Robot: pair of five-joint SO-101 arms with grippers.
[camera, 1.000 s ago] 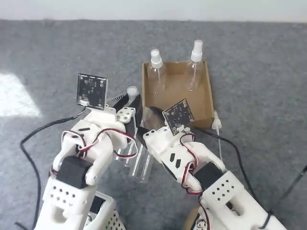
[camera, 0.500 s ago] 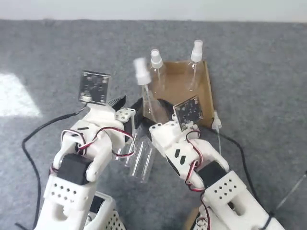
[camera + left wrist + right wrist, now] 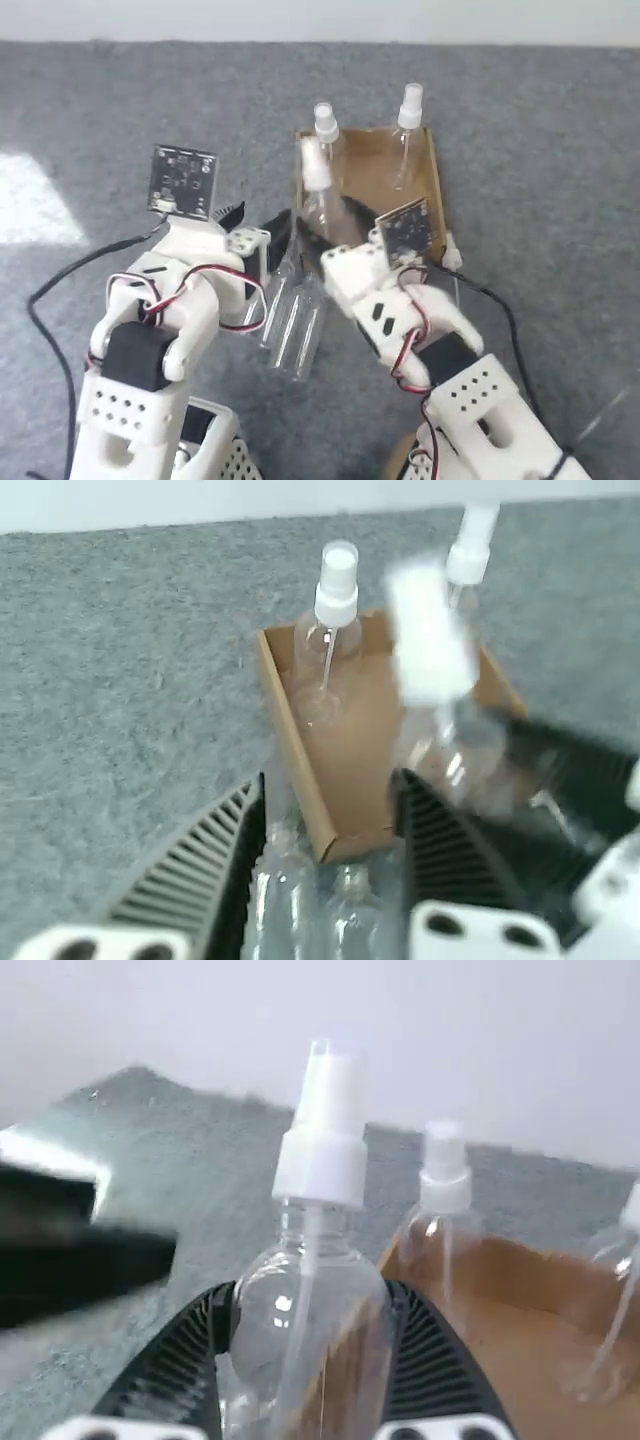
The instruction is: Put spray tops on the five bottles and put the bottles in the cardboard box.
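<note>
Between the ribbed black jaws of the right gripper a clear bottle stands upright, clamped around its belly, its white spray top already on. Seen from above, it hangs at the near left corner of the cardboard box, and I cannot tell whether its base is clear of the wall. Just beside it the left gripper is spread wide over two topless bottles lying side by side on the grey carpet. Further out, two capped bottles stand at the far wall of the box, and a loose spray top lies on the carpet just outside the box's right wall. The main risk, as I judge it, is the base catching the box rim on the way down. That would tilt the bottle in a grip on smooth round plastic and let it slip or land on its side. Set too far in, it could knock over the nearer standing bottle. The two grippers are close, so a swing of either arm could bump the other. No brand, label or legible writing shows: the bottles are bare and the box is plain brown.
</note>
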